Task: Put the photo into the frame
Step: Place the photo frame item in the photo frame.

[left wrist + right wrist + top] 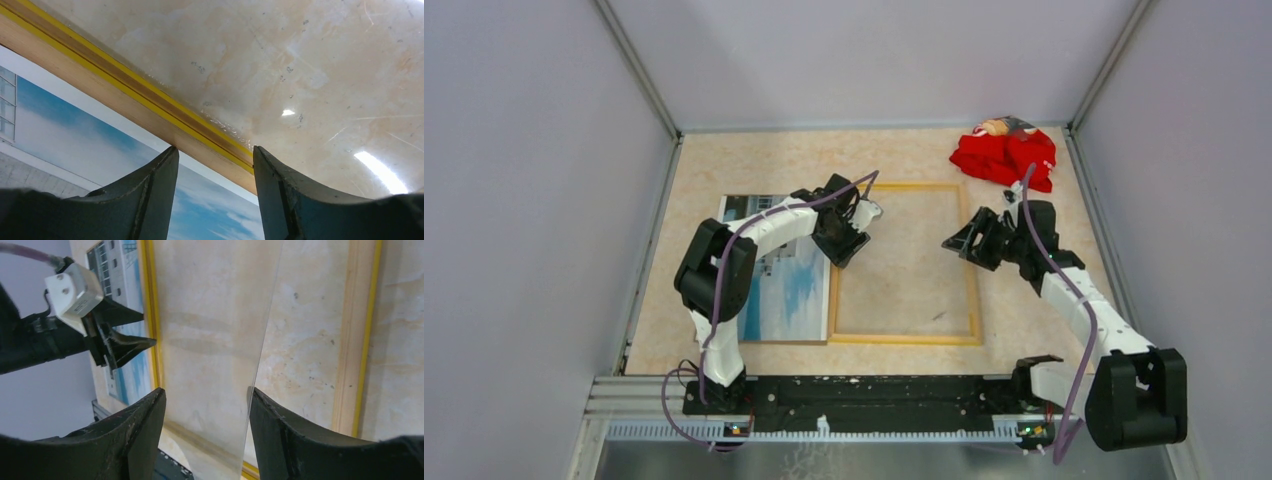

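- Two grippers, both with jaws standing apart and nothing clamped: your left gripper (849,240) hovers at the left rail of the frame (904,338), and your right gripper (959,243) hovers just inside its right rail.
- Overhead only: the photo (784,290) lies flat, print side up, just left of the frame and partly under your left arm. A crumpled red bundle (1004,155) sits at the far right corner of the table (824,160).
- Right wrist only: a clear sheet (215,330) lies over the frame's opening, its straight edge slanting towards the gap between the fingers.
- Left wrist only: the rail shows pale wood grain with a yellow strip, and the photo's white border runs right against it.
- Tabletop: glossy beige marbling, lightly scuffed.
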`<move>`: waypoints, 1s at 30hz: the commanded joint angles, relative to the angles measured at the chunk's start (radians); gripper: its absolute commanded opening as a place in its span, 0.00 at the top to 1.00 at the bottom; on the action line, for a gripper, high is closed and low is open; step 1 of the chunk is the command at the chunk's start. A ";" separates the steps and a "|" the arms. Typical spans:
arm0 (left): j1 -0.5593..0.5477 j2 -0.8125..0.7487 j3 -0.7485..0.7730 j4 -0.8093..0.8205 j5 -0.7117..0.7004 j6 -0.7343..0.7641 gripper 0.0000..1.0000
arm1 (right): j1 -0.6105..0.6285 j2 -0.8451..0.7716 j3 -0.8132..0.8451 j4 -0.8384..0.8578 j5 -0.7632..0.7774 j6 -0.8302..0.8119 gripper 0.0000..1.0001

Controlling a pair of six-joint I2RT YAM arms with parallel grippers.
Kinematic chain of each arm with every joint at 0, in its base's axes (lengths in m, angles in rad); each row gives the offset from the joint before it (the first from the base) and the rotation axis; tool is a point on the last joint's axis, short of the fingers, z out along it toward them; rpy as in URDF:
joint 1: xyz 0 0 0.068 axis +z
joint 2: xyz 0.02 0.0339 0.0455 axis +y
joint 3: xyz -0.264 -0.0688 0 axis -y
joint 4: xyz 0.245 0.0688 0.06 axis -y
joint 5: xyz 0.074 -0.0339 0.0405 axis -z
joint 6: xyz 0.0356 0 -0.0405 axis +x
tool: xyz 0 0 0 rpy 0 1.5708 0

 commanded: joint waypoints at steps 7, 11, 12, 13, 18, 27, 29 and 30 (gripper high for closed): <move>-0.001 -0.039 -0.003 0.016 -0.001 0.027 0.38 | -0.013 -0.069 0.014 0.231 -0.241 0.107 0.41; 0.000 -0.043 0.003 0.011 0.002 0.027 0.38 | -0.015 -0.043 0.025 0.267 -0.247 0.128 0.41; 0.001 -0.045 0.002 0.010 0.001 0.028 0.38 | -0.016 -0.025 0.035 0.266 -0.244 0.123 0.40; 0.000 -0.049 0.002 0.009 0.001 0.028 0.38 | -0.019 -0.005 0.045 0.266 -0.243 0.118 0.40; 0.001 -0.058 -0.009 0.010 -0.003 0.037 0.39 | -0.033 0.150 0.160 0.207 -0.210 0.033 0.34; 0.001 -0.060 -0.007 0.012 -0.003 0.045 0.39 | -0.038 0.339 0.275 0.227 -0.270 0.011 0.48; 0.000 -0.061 -0.007 0.014 -0.007 0.049 0.39 | -0.038 0.355 0.277 0.229 -0.289 0.005 0.56; 0.000 -0.061 -0.006 0.012 -0.007 0.051 0.39 | -0.038 0.359 0.274 0.230 -0.295 0.002 0.58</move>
